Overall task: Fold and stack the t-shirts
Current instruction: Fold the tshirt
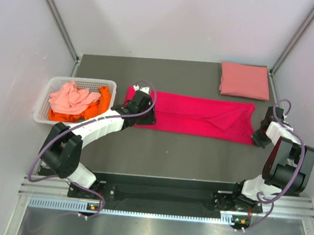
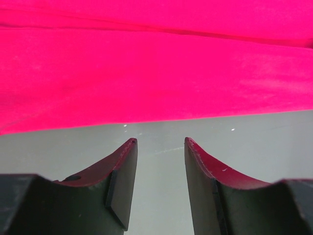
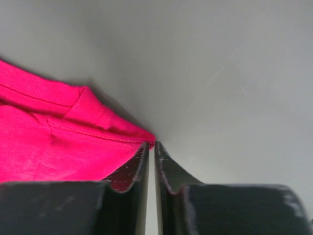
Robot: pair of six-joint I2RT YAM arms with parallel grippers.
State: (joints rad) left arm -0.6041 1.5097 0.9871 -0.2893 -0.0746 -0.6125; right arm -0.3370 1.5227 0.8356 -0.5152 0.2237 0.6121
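Note:
A bright magenta-red t-shirt (image 1: 190, 116) lies folded into a long strip across the middle of the table. My left gripper (image 1: 146, 114) is at its left end. In the left wrist view it (image 2: 160, 142) stands open over bare table, just short of the shirt's edge (image 2: 156, 73). My right gripper (image 1: 257, 140) is at the strip's near right corner. In the right wrist view its jaws (image 3: 151, 144) are pressed nearly together on the tip of that corner (image 3: 49, 142). A salmon pink t-shirt (image 1: 245, 81) lies folded at the back right.
A white slotted basket (image 1: 42, 113) stands at the left edge, holding a crumpled pale coral shirt (image 1: 70, 98) and an orange one (image 1: 94, 111). Grey walls close in the table on three sides.

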